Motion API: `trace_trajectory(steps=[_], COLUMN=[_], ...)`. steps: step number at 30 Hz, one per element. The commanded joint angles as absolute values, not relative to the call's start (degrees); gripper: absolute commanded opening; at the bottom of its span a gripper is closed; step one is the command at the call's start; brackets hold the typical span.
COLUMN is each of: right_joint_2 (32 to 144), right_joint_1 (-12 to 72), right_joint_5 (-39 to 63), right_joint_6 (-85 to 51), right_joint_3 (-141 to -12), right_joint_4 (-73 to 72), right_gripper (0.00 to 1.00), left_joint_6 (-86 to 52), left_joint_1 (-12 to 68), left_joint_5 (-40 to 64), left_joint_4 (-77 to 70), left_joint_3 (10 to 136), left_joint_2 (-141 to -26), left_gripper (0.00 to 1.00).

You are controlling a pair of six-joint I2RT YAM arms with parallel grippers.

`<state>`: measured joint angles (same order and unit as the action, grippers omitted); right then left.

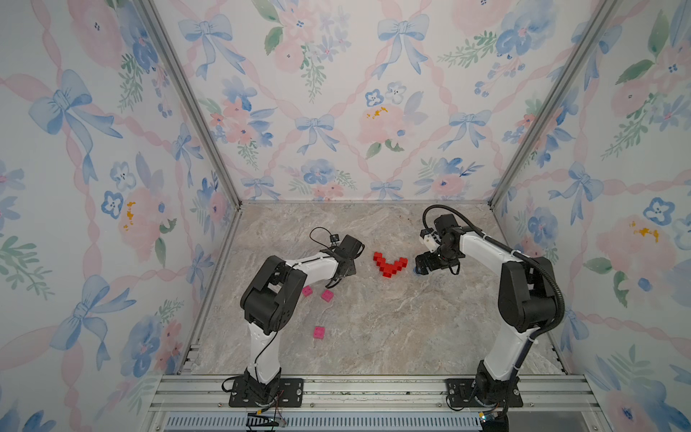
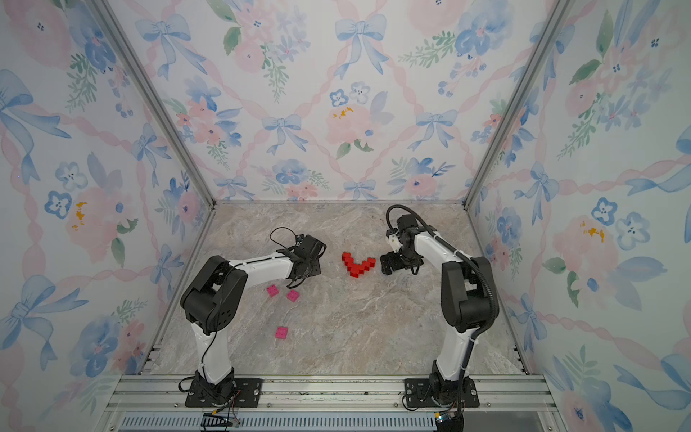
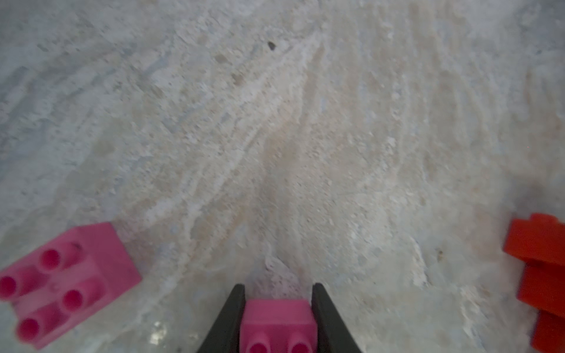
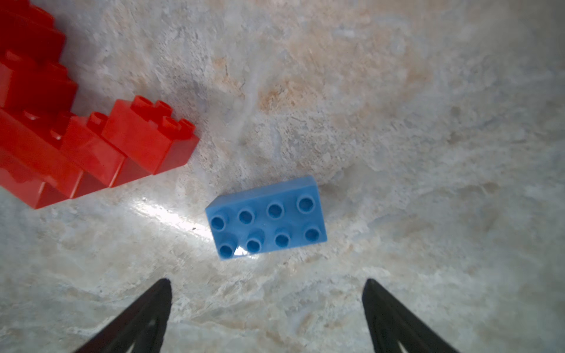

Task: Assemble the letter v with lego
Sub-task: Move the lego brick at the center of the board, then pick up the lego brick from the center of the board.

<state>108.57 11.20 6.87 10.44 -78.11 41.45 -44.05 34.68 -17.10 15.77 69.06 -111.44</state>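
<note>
Marbled desk (image 1: 374,336), floral walls. Your left gripper (image 3: 278,293) pinches a square pink studded plastic brick (image 3: 276,318) by its flat sides, just left of the red V; judge it light, stiff, slick. Your right gripper (image 4: 266,280) hangs spread over the long blue brick (image 4: 266,218), beside the red brick V (image 1: 390,264) mid-desk.

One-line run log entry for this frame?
left gripper: shut on square pink plastic brick | right gripper: open, by long blue plastic brick | red plastic brick V: on table
</note>
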Motion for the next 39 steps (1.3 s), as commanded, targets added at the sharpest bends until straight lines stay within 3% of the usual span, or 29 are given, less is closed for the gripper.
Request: trace_trajectory(steps=[1,7,14,19,24,31,33,36,39], right_joint_2=[111.9,114.5,116.0,116.9,117.4,114.5,111.4,103.8,96.0], right_joint_1=[11.6,12.8,13.4,13.6,13.8,14.5,15.1,18.3,26.7], right_joint_5=[6.3,4.3,4.1,3.7,4.1,1.4,0.0,-4.1,-5.0], right_joint_6=[14.6,14.5,13.8,14.0,13.7,9.3,3.7,-10.1,-24.7], right_joint_3=[-81.1,-81.6,-82.3,-82.9,-83.5,-83.9,-82.8,-77.9,-70.9], right_joint_4=[41.3,40.8,39.9,39.9,40.5,44.4,47.3,51.6,51.6], right_gripper=[0.97,1.0,0.87,0.85,0.76,0.52,0.45,0.25,0.11], left_joint_6=[-46.5,-52.4,-54.8,-53.9,-52.8,-45.5,-41.4,-34.5,-28.5], left_joint_1=[39.6,49.4,55.6,55.8,55.4,51.2,47.7,40.1,32.9], left_joint_5=[-13.3,-11.5,-9.1,-8.7,-9.4,-9.9,-8.5,-7.6,-11.7], left_joint_4=[19.9,20.5,20.5,20.4,20.5,21.9,22.7,23.4,24.2], left_joint_3=[69.0,67.9,73.0,73.7,74.0,74.2,73.7,71.8,69.9], left_joint_2=[-109.2,-107.8,-113.5,-114.4,-112.1,-101.8,-97.5,-90.8,-85.7], left_gripper=[0.26,0.26,0.28,0.47,0.62,0.65,0.66,0.64,0.63])
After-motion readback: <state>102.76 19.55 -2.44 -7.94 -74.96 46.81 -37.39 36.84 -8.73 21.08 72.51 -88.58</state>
